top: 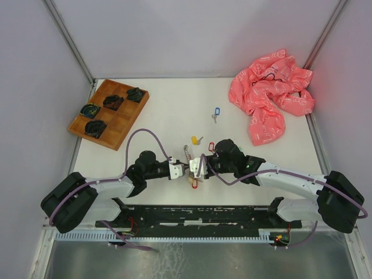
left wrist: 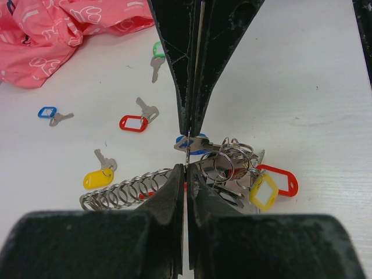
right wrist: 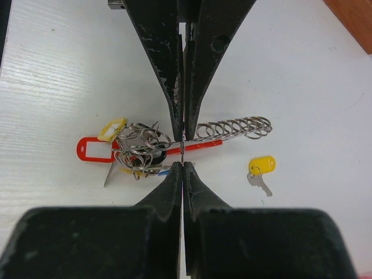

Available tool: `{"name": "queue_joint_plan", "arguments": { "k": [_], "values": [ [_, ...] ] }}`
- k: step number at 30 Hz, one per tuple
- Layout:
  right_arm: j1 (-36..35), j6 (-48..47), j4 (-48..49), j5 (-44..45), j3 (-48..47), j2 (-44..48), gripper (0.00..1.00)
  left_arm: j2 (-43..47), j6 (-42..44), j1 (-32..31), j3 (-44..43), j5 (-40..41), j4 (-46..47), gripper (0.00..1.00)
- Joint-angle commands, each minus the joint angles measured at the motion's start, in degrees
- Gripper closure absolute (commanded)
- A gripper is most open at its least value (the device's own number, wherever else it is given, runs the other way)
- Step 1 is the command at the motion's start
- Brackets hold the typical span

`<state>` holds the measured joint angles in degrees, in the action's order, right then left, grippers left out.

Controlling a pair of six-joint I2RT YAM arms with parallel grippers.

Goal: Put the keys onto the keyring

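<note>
The keyring [left wrist: 232, 165] is a tangle of silver rings with a coiled chain [left wrist: 125, 190] and red and yellow tags. It lies between both grippers, low in the table's middle [top: 195, 176]. My left gripper [left wrist: 187, 150] is shut, with a thin silver piece of the cluster pinched edge-on. My right gripper [right wrist: 183, 148] is shut the same way from the opposite side, the keyring [right wrist: 139, 148] just left of its tips. Loose keys lie apart: yellow-tagged [left wrist: 99, 176] [right wrist: 260, 167], red-tagged [left wrist: 135, 122], blue-tagged [left wrist: 48, 113] and green-tagged [left wrist: 158, 52]. A blue-tagged key [left wrist: 195, 144] lies against the cluster.
A wooden tray [top: 110, 113] with dark coiled items stands at the back left. A crumpled pink cloth [top: 270, 93] lies at the back right. White walls close in the table's sides and back. The arms' black base rail [top: 197, 218] runs along the near edge.
</note>
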<state>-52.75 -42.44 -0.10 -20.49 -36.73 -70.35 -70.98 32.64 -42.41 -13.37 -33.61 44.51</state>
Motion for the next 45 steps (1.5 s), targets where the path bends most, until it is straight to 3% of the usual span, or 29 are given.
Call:
{"name": "queue_joint_plan", "arguments": {
  "k": [1, 22, 45],
  "values": [
    [-0.4, 1.17, 5.35, -3.14, -1.03, -0.32, 1.0, 0.47, 1.2, 0.14, -1.49, -2.95, 4.09, 0.97],
    [-0.42, 2.01, 8.37, -4.82, -0.84, -2.03, 0.99, 0.84, -0.91, 0.16, -0.49, -3.86, 7.41, 0.97],
    [-0.59, -4.36, 3.93, -3.07, -2.49, -0.07, 0.99, 4.65, -6.53, -0.12, -3.77, 0.94, -5.87, 0.97]
  ]
}}
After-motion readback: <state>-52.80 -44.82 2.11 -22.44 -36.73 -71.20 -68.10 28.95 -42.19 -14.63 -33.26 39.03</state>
